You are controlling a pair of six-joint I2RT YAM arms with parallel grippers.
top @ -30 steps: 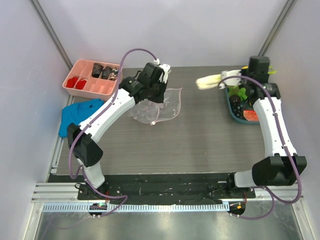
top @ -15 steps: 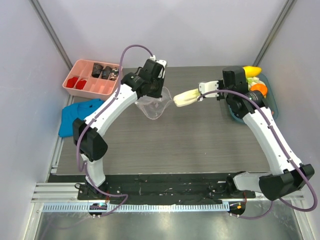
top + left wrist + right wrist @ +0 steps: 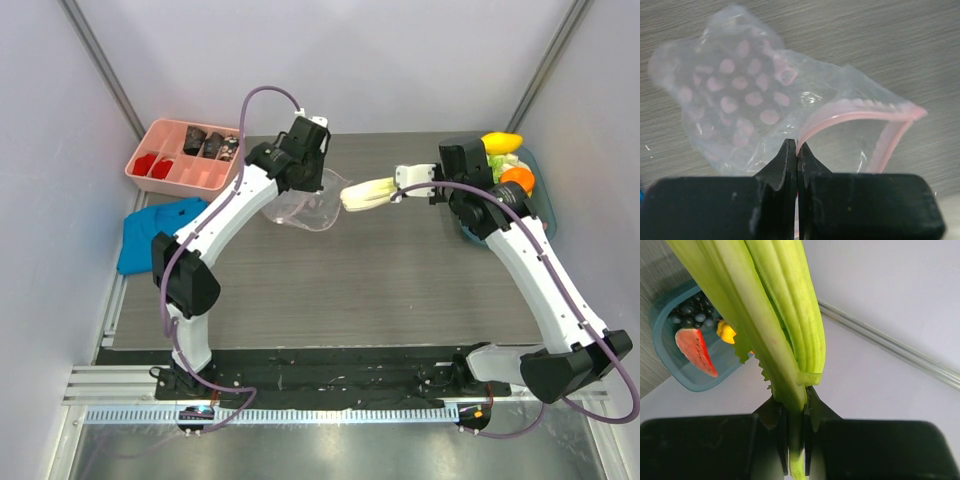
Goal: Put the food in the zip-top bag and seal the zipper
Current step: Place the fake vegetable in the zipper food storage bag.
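Observation:
My left gripper (image 3: 316, 180) is shut on the rim of the zip-top bag (image 3: 300, 207) and holds its mouth up off the table. In the left wrist view the closed jaws (image 3: 796, 148) pinch the pale pink zipper (image 3: 850, 116); the mouth gapes open and the bag (image 3: 735, 95) shows pink dots. My right gripper (image 3: 402, 186) is shut on the green-white celery (image 3: 366, 193), whose free end is right at the bag's mouth. The right wrist view shows the celery (image 3: 785, 325) clamped between the jaws (image 3: 795, 407). The watermelon slice (image 3: 695, 351) and grapes (image 3: 690, 315) lie in the blue tray (image 3: 670, 375).
The blue tray (image 3: 468, 225) stands at the right edge with a yellow fruit (image 3: 500, 142), an orange (image 3: 516, 178) and a green piece. A pink compartment tray (image 3: 185, 180) sits at the back left, a blue cloth (image 3: 150, 230) in front of it.
My right gripper carried the celery left from above the blue tray to the bag's mouth. My left gripper lifted the bag's rim, bunching the bag up and opening its mouth.

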